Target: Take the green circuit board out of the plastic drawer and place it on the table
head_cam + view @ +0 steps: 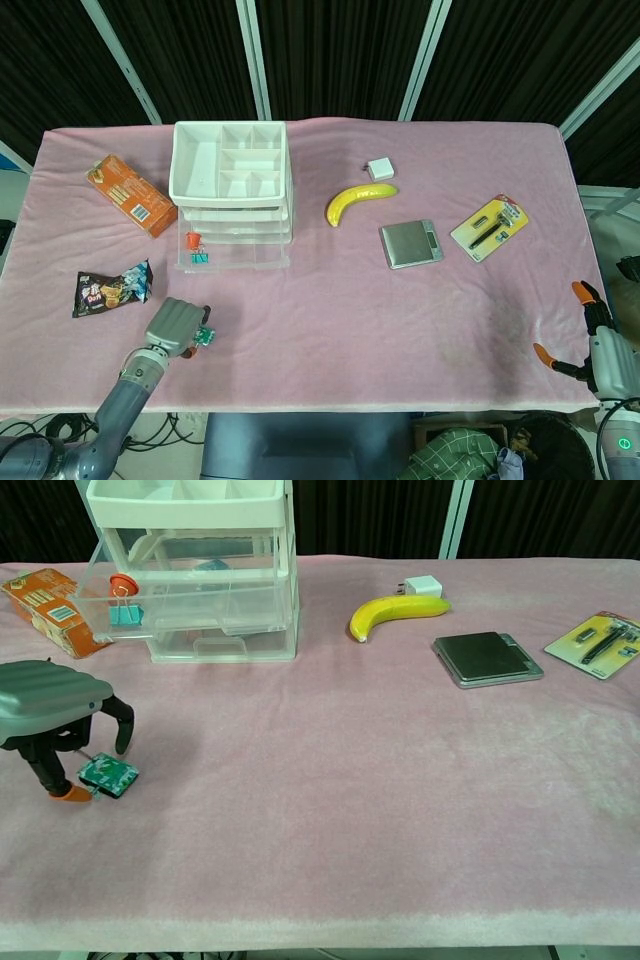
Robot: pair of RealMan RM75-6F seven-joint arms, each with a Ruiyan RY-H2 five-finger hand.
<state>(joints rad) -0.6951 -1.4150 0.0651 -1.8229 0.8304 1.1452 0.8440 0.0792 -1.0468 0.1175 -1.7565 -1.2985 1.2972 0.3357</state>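
The board (108, 775) lies flat on the tabletop (380, 780) near its front left corner, under the left robot hand (50, 715), whose fingers arch over it, spread, one tip at its edge. The right robot hand (600, 345) hangs off the front right edge, fingers apart, holding nothing. The drawer (235, 250) stands pulled out.
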